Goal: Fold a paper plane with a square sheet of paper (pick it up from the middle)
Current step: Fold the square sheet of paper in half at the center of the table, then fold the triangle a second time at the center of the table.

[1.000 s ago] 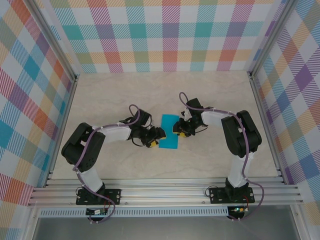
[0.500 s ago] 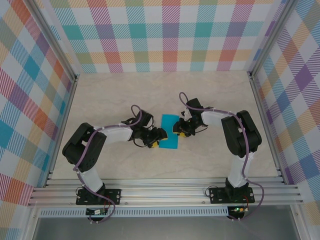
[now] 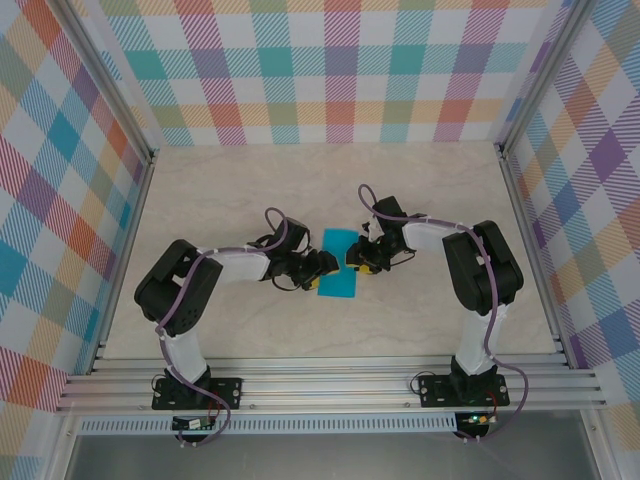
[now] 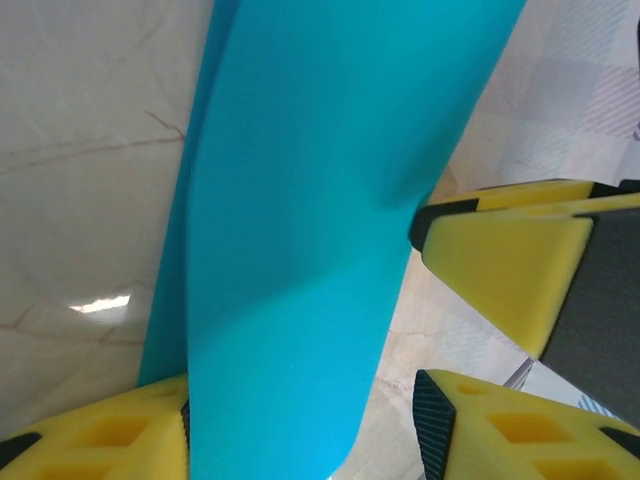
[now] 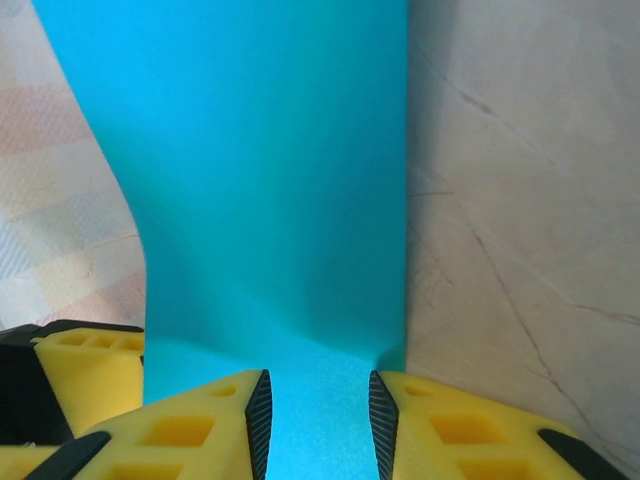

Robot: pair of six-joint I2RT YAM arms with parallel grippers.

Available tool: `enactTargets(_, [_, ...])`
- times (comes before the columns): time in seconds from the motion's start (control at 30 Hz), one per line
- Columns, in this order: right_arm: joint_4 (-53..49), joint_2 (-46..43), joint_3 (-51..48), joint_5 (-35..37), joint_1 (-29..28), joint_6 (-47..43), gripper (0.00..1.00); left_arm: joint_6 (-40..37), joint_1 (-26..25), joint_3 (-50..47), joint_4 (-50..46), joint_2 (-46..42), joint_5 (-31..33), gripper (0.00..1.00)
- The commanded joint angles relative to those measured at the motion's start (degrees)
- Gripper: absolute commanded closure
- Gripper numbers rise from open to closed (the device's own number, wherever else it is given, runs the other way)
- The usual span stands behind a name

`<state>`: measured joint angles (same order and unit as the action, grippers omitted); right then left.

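The teal-blue sheet of paper (image 3: 337, 284) lies on the table between the two arms as a narrow folded strip. My left gripper (image 3: 317, 271) is at its left edge. In the left wrist view a raised flap of the paper (image 4: 300, 200) stands between the wide-apart jaws of my left gripper (image 4: 305, 430); it rests against the left finger and leaves a gap to the right one. My right gripper (image 3: 357, 258) is at the strip's right edge. Its jaws (image 5: 318, 420) stand slightly apart over the paper (image 5: 270, 180), which bends upward just ahead of them.
The pale marbled tabletop (image 3: 250, 190) is ringed by plaid walls and aluminium rails (image 3: 330, 385). In the left wrist view the right gripper's yellow finger (image 4: 510, 270) sits close by. A left finger (image 5: 70, 370) shows in the right wrist view.
My left gripper has slid right and a little farther away, up to the paper's left edge. The right gripper and the paper have hardly moved.
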<state>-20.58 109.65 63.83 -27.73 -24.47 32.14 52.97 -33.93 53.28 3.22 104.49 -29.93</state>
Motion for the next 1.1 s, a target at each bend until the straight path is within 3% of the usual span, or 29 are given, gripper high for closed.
enactTargets(0.0, [0.04,-1.54,-0.58,-0.39,-0.23,-1.01,0.65,0.6,1.24,1.63,0.98,0.62,0.92,0.51])
enactTargets(0.23, [-0.36,-6.55,-0.09,-0.19,-0.23,-2.9,0.62,1.44,2.46,2.29,3.26,1.81,-0.35,0.67])
enactTargets(0.47, [1.96,-15.11,-6.96,5.33,-2.3,-4.78,0.56,1.52,3.17,3.56,3.58,2.12,-1.62,0.71])
enactTargets(0.7, [1.85,-20.15,-8.71,20.46,-14.7,-10.91,0.52,1.26,3.17,5.2,1.53,2.34,-2.87,0.82])
enactTargets(1.07, [4.2,-19.47,-8.56,39.25,-29.2,-13.24,0.4,1.17,3.17,5.85,0.03,2.39,-2.99,0.84])
